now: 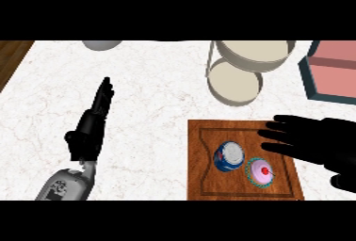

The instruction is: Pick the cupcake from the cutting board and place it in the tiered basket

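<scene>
Two black hands over a white marble counter (153, 108), with cupcake and can on a wooden cutting board.

Cupcake (261, 172), pink-frosted with a red dot on top and a teal wrapper, upright on the cutting board (208, 183) near its lower right part, just beside a blue can (230, 156) to its upper left. Right hand (313, 139) over the board's right edge, fingers extended and spread toward the left, above and to the right of the cupcake, holding nothing. Left hand (94, 120) well apart on the bare counter at left, fingers straight and pointing away, nothing grasped. Tiered basket (243, 66), cream-coloured with two round trays, beyond the board at the counter's far side. Pink box with a teal rim (332, 70) at the far right. Pale grey rounded object (103, 44) at the top edge, cut off and unidentifiable.
</scene>
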Motion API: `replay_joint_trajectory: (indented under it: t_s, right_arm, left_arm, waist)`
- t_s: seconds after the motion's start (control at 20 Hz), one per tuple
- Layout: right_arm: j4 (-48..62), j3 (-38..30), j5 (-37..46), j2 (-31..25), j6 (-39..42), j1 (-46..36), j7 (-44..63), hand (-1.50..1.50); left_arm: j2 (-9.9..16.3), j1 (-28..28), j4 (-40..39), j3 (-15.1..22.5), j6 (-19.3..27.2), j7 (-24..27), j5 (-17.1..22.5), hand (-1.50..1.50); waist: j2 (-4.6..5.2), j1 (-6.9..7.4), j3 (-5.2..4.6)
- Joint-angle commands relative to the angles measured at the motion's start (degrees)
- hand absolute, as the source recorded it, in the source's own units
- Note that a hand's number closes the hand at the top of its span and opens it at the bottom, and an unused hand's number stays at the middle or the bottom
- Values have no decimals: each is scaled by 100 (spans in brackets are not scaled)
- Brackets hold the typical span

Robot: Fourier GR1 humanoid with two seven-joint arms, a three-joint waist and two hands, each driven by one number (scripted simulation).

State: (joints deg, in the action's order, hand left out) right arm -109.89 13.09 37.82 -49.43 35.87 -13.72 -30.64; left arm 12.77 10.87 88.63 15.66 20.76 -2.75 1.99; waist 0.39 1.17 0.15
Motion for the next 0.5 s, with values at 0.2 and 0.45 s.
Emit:
replay_joint_trajectory:
  t_s: [0.2, 0.45]
  right_arm:
    - [1027, 644, 631, 38, -698, 66, -1412, -150]
    - [1152, 631, 590, -22, -402, -249, -1494, -150]
  left_arm:
    - [-51, 25, -267, -277, -169, 106, -1, 0]
    - [-255, -310, 203, 3, -16, -70, -307, 0]
  waist:
    - [-27, -102, -14]
    - [-42, -79, -15]
